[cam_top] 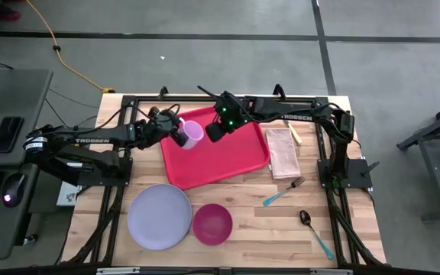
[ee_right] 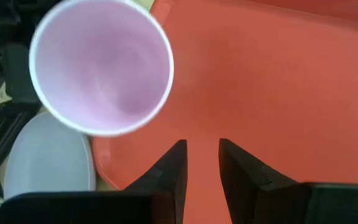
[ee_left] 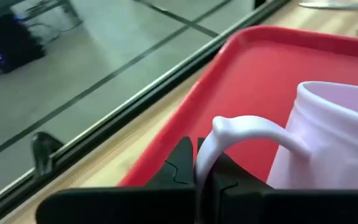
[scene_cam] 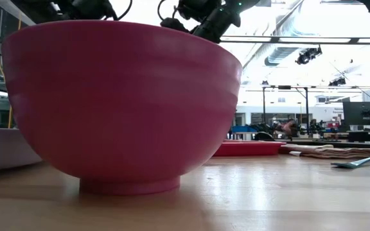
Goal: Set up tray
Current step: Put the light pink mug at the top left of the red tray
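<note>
1. Two grippers work over the tray [cam_top: 228, 156], which lies flat on the bench [cam_top: 266, 229] toward its far side, directly beneath both sets of fingers.
2. The left gripper [ee_left: 199, 163] has its fingers clenched on the thin looped handle of a pale lavender mug [cam_top: 192, 134]; the mug's body hangs just ahead of the fingertips, over the tray's far-left part. Its base does not touch the red surface.
3. The right gripper [ee_right: 202, 157] hovers above the tray with its fingers parted a little and grasping nothing; the mug's open mouth sits just ahead and to one side of them.
4. Beyond the fingers' reach for now: a lavender plate [cam_top: 159, 216] and a magenta bowl [cam_top: 212, 223] sit near the bench's front, a folded cloth [cam_top: 283, 153] lies just beside the tray's right rim, and a fork [cam_top: 283, 191] and spoon [cam_top: 314, 233] lie farther right.
5. Handling judgement: the tray looks like stiff, light, smooth plastic, likely slippery on wood. If it needs shifting, the raised rim is the place to pinch, ideally at a long edge, since the flat middle offers no purchase.
6. The mug seems light; a handle grip lets it swing, so lowering it slowly would be wise.
</note>
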